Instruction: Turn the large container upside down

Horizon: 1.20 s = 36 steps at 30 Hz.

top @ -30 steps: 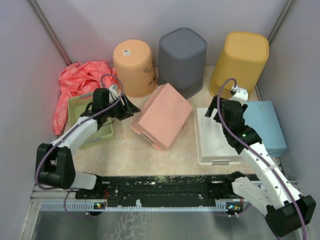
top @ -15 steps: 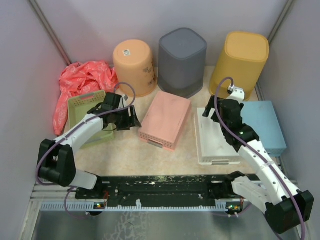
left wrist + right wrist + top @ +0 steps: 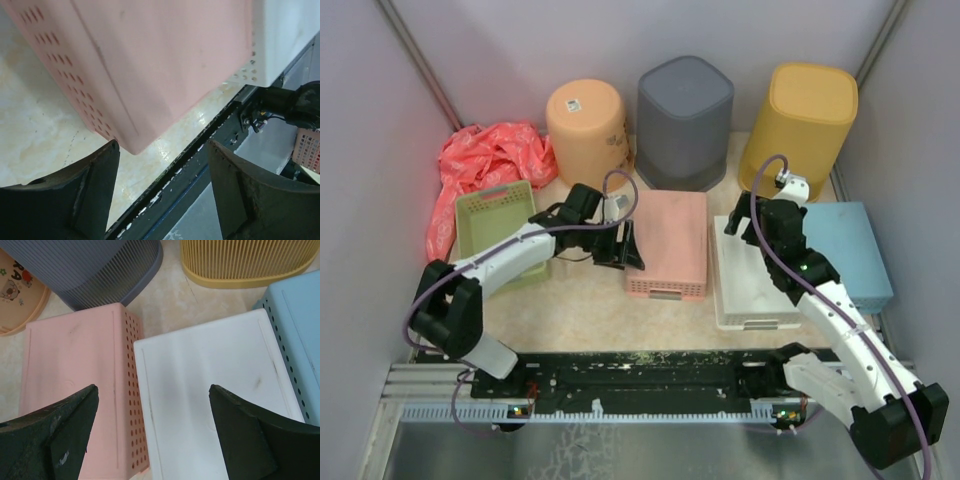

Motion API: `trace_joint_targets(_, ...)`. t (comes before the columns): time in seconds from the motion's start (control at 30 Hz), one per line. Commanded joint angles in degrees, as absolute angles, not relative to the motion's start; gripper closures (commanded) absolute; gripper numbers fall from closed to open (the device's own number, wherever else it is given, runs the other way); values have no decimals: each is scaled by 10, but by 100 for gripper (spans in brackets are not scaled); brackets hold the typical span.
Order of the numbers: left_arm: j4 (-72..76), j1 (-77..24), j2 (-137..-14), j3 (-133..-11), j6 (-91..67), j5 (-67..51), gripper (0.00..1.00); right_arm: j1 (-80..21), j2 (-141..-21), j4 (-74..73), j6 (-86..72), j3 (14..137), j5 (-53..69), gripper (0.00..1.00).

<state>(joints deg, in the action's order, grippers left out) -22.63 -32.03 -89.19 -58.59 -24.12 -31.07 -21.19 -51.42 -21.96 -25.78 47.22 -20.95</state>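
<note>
The pink perforated container (image 3: pixel 669 242) lies flat on the table, bottom up, its right side against the white container (image 3: pixel 752 275). My left gripper (image 3: pixel 623 248) is open and empty, right at the pink container's left side. In the left wrist view (image 3: pixel 162 195) its jaws stand wide apart below the pink container's corner (image 3: pixel 150 60). My right gripper (image 3: pixel 752 222) is open and empty, hovering over the far end of the white container. In the right wrist view (image 3: pixel 152 435) it is above the seam between the pink container (image 3: pixel 75 390) and the white one (image 3: pixel 210 400).
An orange bucket (image 3: pixel 588 133), a grey bin (image 3: pixel 684 118) and a yellow bin (image 3: pixel 802 125) stand upside down along the back. A blue container (image 3: pixel 853 252) lies right of the white one. A green basket (image 3: pixel 498 232) and red cloth (image 3: pixel 480 165) are at the left.
The pink container went from tilted on edge to flat, bottom up, and slid right against the white container. My left gripper followed it to the right. The right arm barely moved.
</note>
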Motion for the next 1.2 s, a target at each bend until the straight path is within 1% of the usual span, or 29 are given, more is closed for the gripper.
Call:
trace_joint_targets(0.0, -323, -310, -832, -693, -176, -273, 21, -209, -504, -195, -262, 467, -206, 9)
trace_joint_targets(0.1, -394, -284, -814, -754, -157, -145, 12, -210, -512, -187, -260, 470, -192, 9)
trace_joint_targets(0.2, -421, -225, -800, -768, -162, -37, 2, -210, -515, -187, -262, 472, -191, 9)
trace_joint_targets(0.33, -428, -108, -803, -738, -175, 15, 0, -210, -503, -192, -261, 466, -197, 9)
trace_joint_targets(0.4, -422, -88, -807, -720, -179, 51, 0, -210, -497, -196, -257, 462, -204, 9)
trace_joint_targets(0.6, -298, -58, -820, -631, -155, 51, 0, -210, -496, -210, -244, 477, -208, 9)
trace_joint_targets(0.77, -301, -49, -903, -632, -171, 23, 1, -209, -497, -206, -247, 483, -194, 9)
trace_joint_targets(0.83, -307, -49, -930, -638, -173, 17, 2, -210, -499, -210, -251, 486, -190, 9)
trace_joint_targets(0.9, -298, -47, -937, -634, -174, 12, 8, -210, -497, -212, -257, 485, -190, 9)
trace_joint_targets(0.93, -294, -45, -938, -634, -174, 7, 15, -210, -496, -210, -258, 483, -190, 9)
trace_joint_targets(1.0, -300, -43, -939, -645, -171, 0, 31, -209, -494, -206, -260, 478, -188, 9)
trace_joint_targets(1.07, -326, -43, -936, -665, -171, 1, 65, -210, -496, -205, -262, 479, -185, 9)
trace_joint_targets(1.1, -338, -43, -931, -674, -173, 2, 78, -210, -497, -208, -262, 482, -185, 9)
trace_joint_targets(1.13, -353, -43, -925, -683, -174, 1, 89, -210, -497, -210, -262, 485, -186, 9)
trace_joint_targets(1.17, -366, -43, -916, -691, -175, -2, 97, -209, -496, -212, -262, 486, -188, 9)
